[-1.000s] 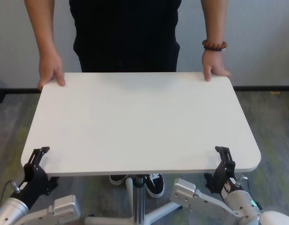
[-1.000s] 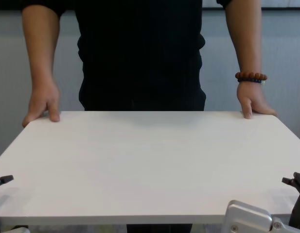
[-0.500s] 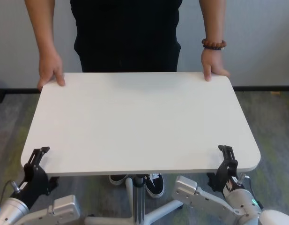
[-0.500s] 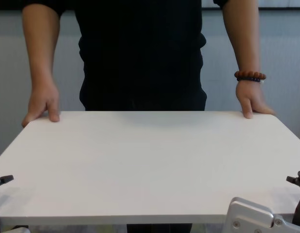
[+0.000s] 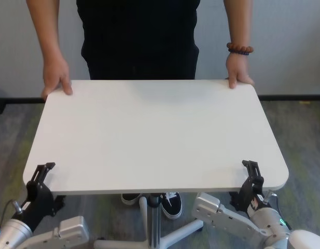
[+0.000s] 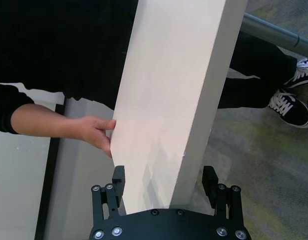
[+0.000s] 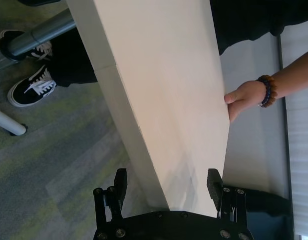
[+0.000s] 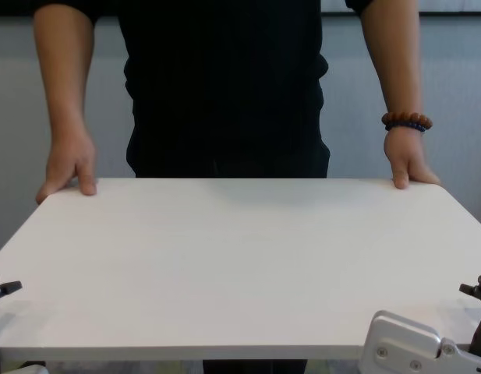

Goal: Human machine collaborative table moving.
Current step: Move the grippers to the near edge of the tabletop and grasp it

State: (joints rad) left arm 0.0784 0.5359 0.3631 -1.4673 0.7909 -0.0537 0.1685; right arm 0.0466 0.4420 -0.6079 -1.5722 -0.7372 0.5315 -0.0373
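The white table point(image 5: 154, 135) stands between me and the human point(image 5: 141, 36), who wears black and rests one hand point(image 5: 57, 80) on each far corner point(image 5: 238, 72); a bead bracelet point(image 5: 239, 49) circles one wrist. My left gripper point(image 5: 39, 179) sits at the near left corner. In the left wrist view it point(image 6: 163, 177) is open, with its fingers point(image 6: 118, 176) straddling the table's edge point(image 6: 193, 125). My right gripper point(image 5: 251, 177) is at the near right corner, and it point(image 7: 167, 184) is open in the same way around the tabletop point(image 7: 163, 100).
A slim metal pole point(image 5: 153, 218) and white base legs point(image 5: 175, 236) hold the table up. The human's black shoes point(image 5: 170, 203) stand under it on grey carpet. A pale wall with a dark skirting point(image 5: 292, 97) runs behind.
The human's braceleted hand has shifted a little on the far right corner. My right gripper has slid slightly right along the near edge. The left gripper has not moved.
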